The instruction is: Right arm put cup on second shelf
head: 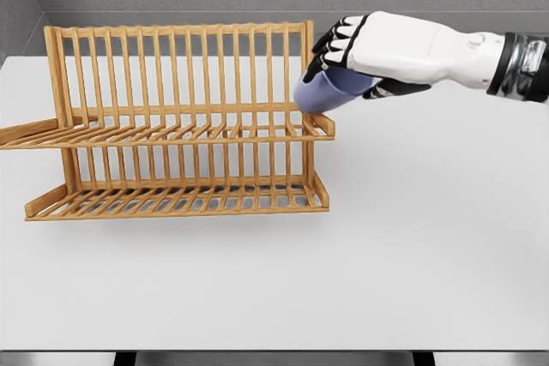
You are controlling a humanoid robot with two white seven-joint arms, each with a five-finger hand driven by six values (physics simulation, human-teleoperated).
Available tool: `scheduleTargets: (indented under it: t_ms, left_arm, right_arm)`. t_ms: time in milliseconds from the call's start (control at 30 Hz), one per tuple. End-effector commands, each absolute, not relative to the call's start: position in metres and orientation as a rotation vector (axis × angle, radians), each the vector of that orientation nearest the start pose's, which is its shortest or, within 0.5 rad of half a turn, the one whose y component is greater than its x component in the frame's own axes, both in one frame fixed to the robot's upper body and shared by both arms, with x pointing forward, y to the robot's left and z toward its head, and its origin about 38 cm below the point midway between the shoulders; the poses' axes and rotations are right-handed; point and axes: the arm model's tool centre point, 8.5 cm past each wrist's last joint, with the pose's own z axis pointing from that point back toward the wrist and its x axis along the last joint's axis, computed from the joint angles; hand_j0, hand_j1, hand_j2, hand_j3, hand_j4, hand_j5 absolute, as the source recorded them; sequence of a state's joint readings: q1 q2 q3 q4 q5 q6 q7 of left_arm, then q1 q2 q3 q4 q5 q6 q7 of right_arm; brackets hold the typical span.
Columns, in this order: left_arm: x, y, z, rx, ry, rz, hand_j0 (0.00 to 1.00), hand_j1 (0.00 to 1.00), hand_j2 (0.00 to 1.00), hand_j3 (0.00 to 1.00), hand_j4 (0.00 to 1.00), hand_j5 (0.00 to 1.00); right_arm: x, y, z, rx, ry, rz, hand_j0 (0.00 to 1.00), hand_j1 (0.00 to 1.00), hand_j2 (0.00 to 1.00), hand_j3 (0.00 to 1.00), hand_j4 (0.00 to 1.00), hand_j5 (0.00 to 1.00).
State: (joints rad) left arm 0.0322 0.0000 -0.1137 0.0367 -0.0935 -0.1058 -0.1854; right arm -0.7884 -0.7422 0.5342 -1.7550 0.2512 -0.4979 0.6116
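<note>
Here, a flat white table (pixel 412 263) fills most of the head view, matte and unmarked, its near edge running along the bottom of the picture with dark legs just showing beneath it. Behind its far edge stands a grey, slightly rough wall, with a second grey wall meeting it at the far left corner.

On the left half of the table stands a wooden dish rack (pixel 176 122), honey-coloured and smooth, built of thin round-edged slats. It has an upright back of many vertical bars, a lower shelf (pixel 176 199) of short cross slats resting on the table, and an upper shelf (pixel 163 133) of the same slats, framed by a low rail. The upper shelf's left end juts out beyond the back toward the table's left edge.

At the rack's right end, just above the right corner of the upper shelf, is a cup (pixel 330 90), plain, smooth, lavender-blue and cylindrical, tilted on its side. The right hand (pixel 364 53) is clamped around it from above, black-padded fingers (pixel 330 47) curled over the cup's top, the thumb under it. The hand's shell is glossy white; its forearm comes in from the right edge, ending in a dark wrist cuff.
</note>
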Motion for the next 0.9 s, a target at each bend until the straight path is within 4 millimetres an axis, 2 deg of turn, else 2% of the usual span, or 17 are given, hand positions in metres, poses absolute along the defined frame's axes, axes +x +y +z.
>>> scheduleTargets:
  t_ms: [0, 100, 500, 600, 633, 867]
  left_arm:
    - [-0.026, 0.255, -0.260, -0.112, -0.008, -0.211, 1.00, 1.00, 1.00, 1.00, 1.00, 1.00]
    - [-0.026, 0.255, -0.260, -0.112, -0.008, -0.211, 1.00, 1.00, 1.00, 1.00, 1.00, 1.00]
    - [-0.025, 0.255, -0.260, -0.112, -0.008, -0.210, 1.00, 1.00, 1.00, 1.00, 1.00, 1.00]
    - [-0.026, 0.255, -0.260, -0.112, -0.008, -0.211, 1.00, 1.00, 1.00, 1.00, 1.00, 1.00]
    - [-0.025, 0.255, -0.260, -0.112, -0.008, -0.210, 1.00, 1.00, 1.00, 1.00, 1.00, 1.00]
    - [-0.025, 0.255, -0.260, -0.112, -0.008, -0.210, 1.00, 1.00, 1.00, 1.00, 1.00, 1.00]
  right_arm:
    - [0.408, -0.203, 0.335, 0.479, 2.201, -2.595, 0.72, 0.72, 0.72, 0.72, 0.72, 0.72]
    - [0.410, -0.187, 0.331, 0.435, 2.200, -2.603, 0.72, 0.72, 0.72, 0.72, 0.72, 0.72]
    - [0.407, -0.176, 0.314, 0.366, 2.167, -2.649, 0.73, 0.73, 0.73, 0.73, 0.73, 0.73]
    - [0.407, -0.174, 0.313, 0.358, 2.170, -2.645, 0.77, 0.77, 0.77, 0.77, 0.77, 0.77]
    - [0.407, -0.173, 0.312, 0.354, 2.167, -2.647, 0.99, 0.99, 0.99, 0.99, 0.99, 0.99]
    - [0.407, -0.177, 0.315, 0.371, 2.167, -2.647, 1.00, 1.00, 1.00, 1.00, 1.00, 1.00]
